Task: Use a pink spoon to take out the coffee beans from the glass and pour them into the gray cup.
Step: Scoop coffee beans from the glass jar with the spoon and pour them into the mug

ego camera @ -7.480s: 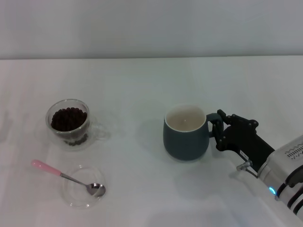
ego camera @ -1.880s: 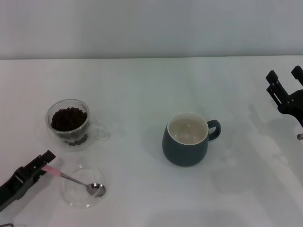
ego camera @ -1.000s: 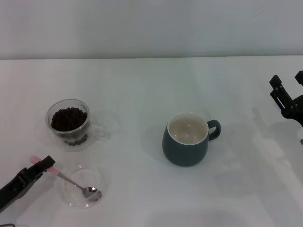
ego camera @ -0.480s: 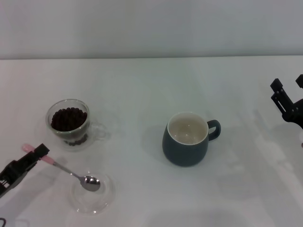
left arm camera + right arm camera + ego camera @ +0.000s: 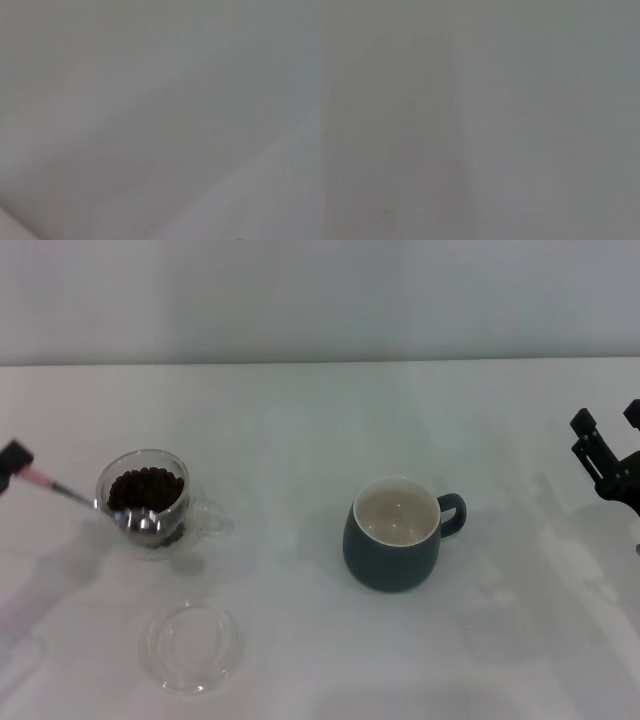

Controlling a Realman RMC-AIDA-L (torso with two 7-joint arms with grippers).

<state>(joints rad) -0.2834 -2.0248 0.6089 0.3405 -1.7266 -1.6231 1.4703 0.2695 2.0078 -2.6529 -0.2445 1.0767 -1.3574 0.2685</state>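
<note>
The glass [image 5: 143, 502] with coffee beans [image 5: 146, 488] stands at the left of the table. My left gripper [image 5: 16, 462] is at the left edge of the head view, shut on the pale pink handle of the pink spoon [image 5: 62, 491]. The spoon slants down to the right, and its metal bowl is at the front of the glass. I cannot tell whether the bowl is inside the glass. The gray cup [image 5: 393, 536] stands at centre right, its cream inside bare and its handle to the right. My right gripper [image 5: 610, 447] hangs open and empty at the right edge. Both wrist views show only blank grey.
A flat clear glass dish [image 5: 191, 646] lies on the white table [image 5: 300, 440], near the front and below the glass. A pale wall runs along the back of the table.
My left gripper has lifted the pink spoon out of the flat dish and carried it up and back to the front of the glass. The dish slid slightly right. The right gripper has let go of the cup's handle and moved away to the right edge.
</note>
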